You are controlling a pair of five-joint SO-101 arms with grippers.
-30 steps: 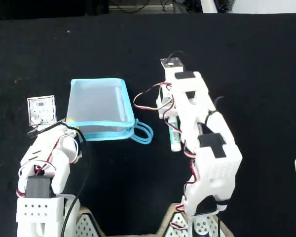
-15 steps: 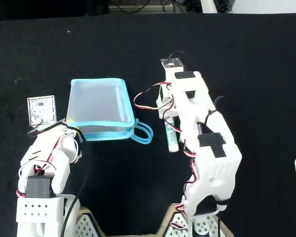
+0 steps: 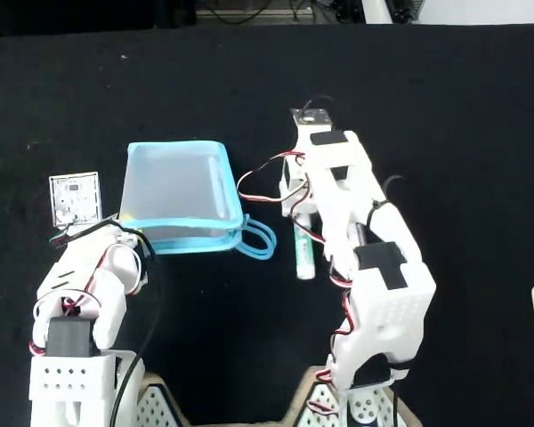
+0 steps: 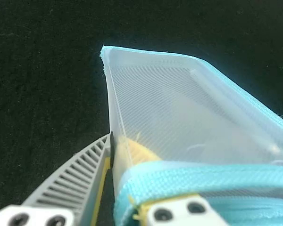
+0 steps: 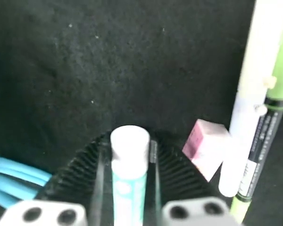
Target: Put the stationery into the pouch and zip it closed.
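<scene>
Black table [image 3: 445, 133]: R hand [image 5: 129, 143], gripping tube [image 3: 304, 256], shifted twd pouch [image 3: 176, 191] that L hand [image 4: 125, 162] clamps.

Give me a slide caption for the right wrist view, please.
Right pincer shut on a tube; pink eraser and two pens beyond.

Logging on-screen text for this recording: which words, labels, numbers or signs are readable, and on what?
No text is readable.
Green pen with dark band: white print, too blurred to read.
White square card: dark marks, too small to read.
White-and-teal stick: teal label, nothing legible.
</scene>
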